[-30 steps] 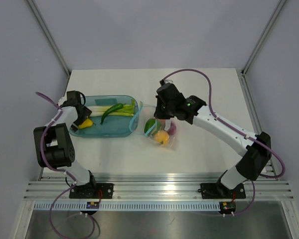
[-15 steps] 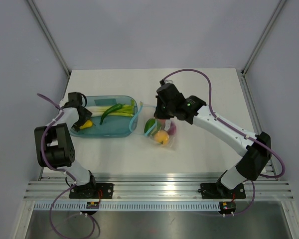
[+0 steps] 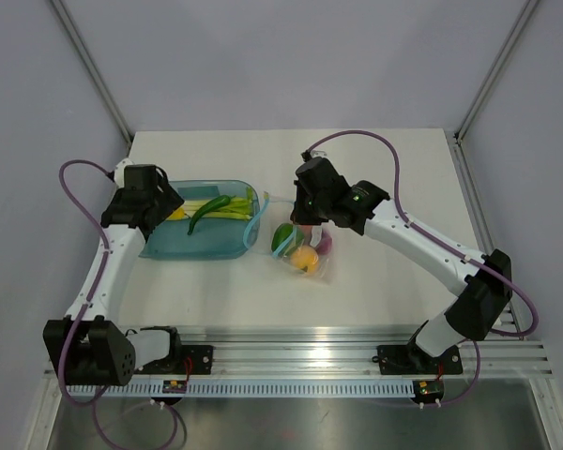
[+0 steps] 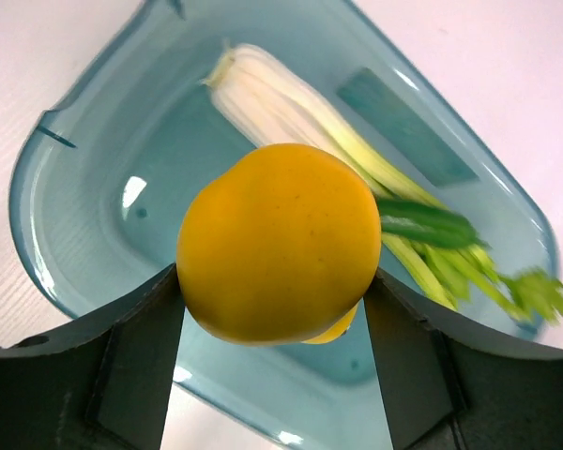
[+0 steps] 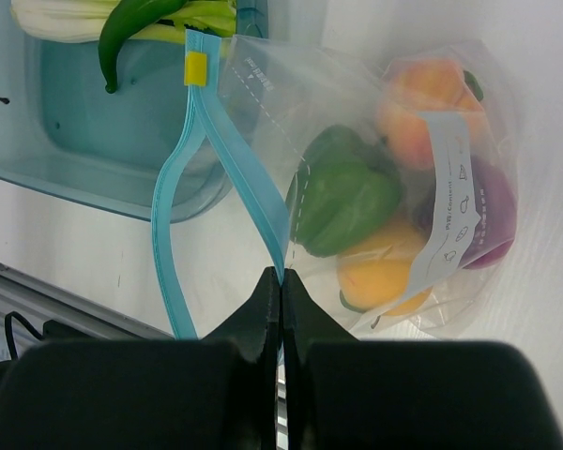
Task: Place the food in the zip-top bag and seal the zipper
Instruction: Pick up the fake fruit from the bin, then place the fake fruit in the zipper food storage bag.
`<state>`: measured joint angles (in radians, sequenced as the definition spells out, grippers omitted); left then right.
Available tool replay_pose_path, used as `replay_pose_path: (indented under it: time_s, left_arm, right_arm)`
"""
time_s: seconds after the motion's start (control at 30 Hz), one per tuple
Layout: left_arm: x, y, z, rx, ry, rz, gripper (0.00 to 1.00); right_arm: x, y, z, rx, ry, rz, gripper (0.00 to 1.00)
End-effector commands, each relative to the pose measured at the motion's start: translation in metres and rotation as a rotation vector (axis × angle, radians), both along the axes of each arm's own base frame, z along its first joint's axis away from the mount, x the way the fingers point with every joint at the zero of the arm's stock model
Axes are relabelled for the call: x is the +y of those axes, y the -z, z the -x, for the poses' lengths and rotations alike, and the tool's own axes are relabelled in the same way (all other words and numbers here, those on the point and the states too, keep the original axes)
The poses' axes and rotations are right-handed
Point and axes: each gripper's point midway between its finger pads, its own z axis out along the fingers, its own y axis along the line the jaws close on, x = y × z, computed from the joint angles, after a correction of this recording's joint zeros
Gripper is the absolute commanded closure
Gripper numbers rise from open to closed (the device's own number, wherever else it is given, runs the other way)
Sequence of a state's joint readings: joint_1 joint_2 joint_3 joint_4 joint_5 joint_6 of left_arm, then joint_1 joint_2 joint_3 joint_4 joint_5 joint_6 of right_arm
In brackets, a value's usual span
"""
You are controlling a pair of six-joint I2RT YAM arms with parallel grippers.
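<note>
- Step: loading food. The left claw (image 4: 272,281) is clamped on a yellow fruit (image 4: 280,234), which is held over the tray (image 4: 66,234) and not yet at the bag (image 5: 357,103).
- The right claw (image 5: 281,279) is pinched together on the zipper (image 5: 249,187), near the middle of one lip. It holds that lip up, so the mouth gapes toward the tray.
- The bag rests on the desk (image 3: 375,169), just right of the tray, with its mouth held up at the tray side.
- Next: carry the fruit right, to the gap between the two blue lips, and let go inside. The mouth looks narrow — the right claw likely has to keep that lip lifted.
- Then the tray items go in, and after that the zipper is closed. The yellow slider (image 5: 197,67) sits at the far end.
- Counts:
  - Bag 1, tray 1.
  - In the bag, 4 pieces: green pepper (image 5: 342,197), orange (image 5: 422,103), yellow-orange (image 5: 385,277), purple (image 5: 493,211).
  - In the tray, 2: celery (image 4: 291,112), chili (image 4: 422,220).
  - In the left claw, 1.
</note>
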<state>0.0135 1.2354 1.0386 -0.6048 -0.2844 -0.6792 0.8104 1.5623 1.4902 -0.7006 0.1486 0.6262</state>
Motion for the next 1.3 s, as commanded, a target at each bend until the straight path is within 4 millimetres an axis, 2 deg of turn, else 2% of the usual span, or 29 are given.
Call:
replay_pose_path:
  time_s: [0.0, 0.03, 0.1, 0.13, 0.23, 0.33, 0.43, 0.53, 0.67, 0.73, 0.77, 0.8, 0.87, 0.9, 0.97, 1.1, 1.13, 1.2, 1.27]
  left_arm:
    - [-0.044, -0.046, 0.009, -0.072, 0.216, 0.035, 0.36]
    - [-0.067, -0.050, 0.014, -0.075, 0.297, 0.064, 0.36]
    - [-0.093, -0.058, 0.024, -0.092, 0.384, 0.110, 0.38]
    - [-0.118, -0.063, 0.030, -0.101, 0.468, 0.147, 0.39]
    - [-0.157, -0.073, 0.042, -0.114, 0.578, 0.184, 0.39]
    - [-0.187, -0.074, 0.052, -0.109, 0.648, 0.216, 0.40]
    - [-0.217, -0.077, 0.054, -0.137, 0.698, 0.247, 0.40]
    - [-0.241, -0.067, 0.055, -0.111, 0.727, 0.270, 0.40]
    - [-0.265, -0.061, 0.048, -0.114, 0.748, 0.300, 0.40]
    - [-0.276, -0.060, 0.047, -0.113, 0.767, 0.312, 0.37]
    - [-0.280, -0.059, 0.047, -0.109, 0.775, 0.313, 0.30]
    - [-0.286, -0.054, 0.047, -0.087, 0.789, 0.315, 0.16]
    - [-0.290, -0.051, 0.047, -0.066, 0.804, 0.308, 0.02]
    - [-0.292, -0.050, 0.048, -0.061, 0.814, 0.309, 0.01]
    - [-0.291, -0.053, 0.049, -0.069, 0.825, 0.299, 0.01]
    - [-0.284, -0.072, 0.052, -0.106, 0.841, 0.270, 0.01]
    - [-0.279, -0.083, 0.054, -0.125, 0.840, 0.258, 0.02]
    - [-0.265, -0.092, 0.052, -0.153, 0.812, 0.207, 0.09]
    - [-0.250, -0.101, 0.055, -0.176, 0.796, 0.174, 0.21]
  right_arm:
    - [0.000, -0.016, -0.002, -0.042, 0.014, -0.028, 1.00]
    - [0.001, -0.016, -0.002, -0.042, 0.013, -0.029, 1.00]
    - [0.003, -0.016, -0.003, -0.040, 0.014, -0.029, 1.00]
    - [0.004, -0.014, -0.003, -0.036, 0.011, -0.029, 1.00]
    - [0.006, -0.015, -0.005, -0.036, 0.013, -0.034, 1.00]
    - [0.007, -0.014, -0.004, -0.029, 0.010, -0.037, 1.00]
    - [0.007, -0.016, -0.003, -0.031, 0.015, -0.042, 1.00]
    - [0.006, -0.017, -0.003, -0.029, 0.016, -0.047, 1.00]
    - [0.004, -0.019, -0.001, -0.029, 0.020, -0.047, 1.00]
    - [0.002, -0.019, -0.001, -0.029, 0.024, -0.046, 1.00]
    - [0.002, -0.021, 0.000, -0.032, 0.022, -0.046, 1.00]
    - [0.001, -0.022, 0.000, -0.033, 0.027, -0.046, 1.00]
    - [0.001, -0.023, 0.001, -0.037, 0.023, -0.046, 1.00]
    - [0.000, -0.023, 0.001, -0.035, 0.025, -0.044, 1.00]
    - [-0.002, -0.023, 0.001, -0.035, 0.029, -0.042, 1.00]
    - [-0.001, -0.021, 0.001, -0.031, 0.030, -0.040, 1.00]
    - [-0.001, -0.021, 0.002, -0.031, 0.029, -0.038, 1.00]
    - [-0.003, -0.022, 0.001, -0.032, 0.031, -0.038, 1.00]
    - [-0.004, -0.023, 0.002, -0.036, 0.033, -0.041, 1.00]
